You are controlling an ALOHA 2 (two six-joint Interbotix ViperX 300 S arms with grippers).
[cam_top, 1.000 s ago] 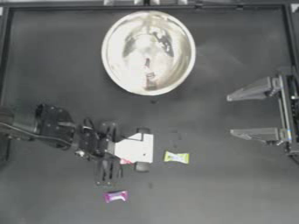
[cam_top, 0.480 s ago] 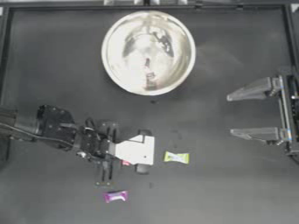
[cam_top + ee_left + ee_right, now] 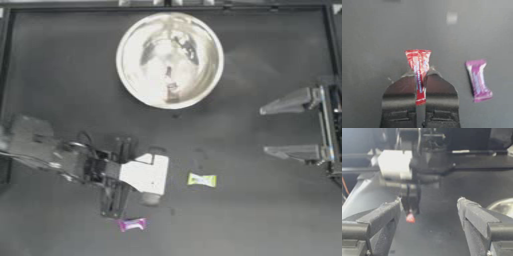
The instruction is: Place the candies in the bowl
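My left gripper [image 3: 420,75] is shut on a red candy [image 3: 418,67], which sticks out past its tips; the same candy [image 3: 410,218] shows in the right wrist view. In the top view that gripper [image 3: 148,174] points down at the lower left of the table and hides the red candy. A purple-pink candy [image 3: 132,224] [image 3: 478,80] lies close by on the table. A yellow-green candy [image 3: 202,180] lies just to the gripper's right. The shiny bowl [image 3: 170,60] stands at the far middle. My right gripper [image 3: 294,125] waits open at the right edge.
Dark table all around, with a raised rim [image 3: 167,6] along the far edge. Something small shows inside the bowl among the reflections, but I cannot tell what it is. The bowl's rim [image 3: 502,204] shows in the right wrist view.
The left gripper has shifted slightly left and looks nearer the top camera. The red candy that showed beside it in the top view is now hidden beneath it.
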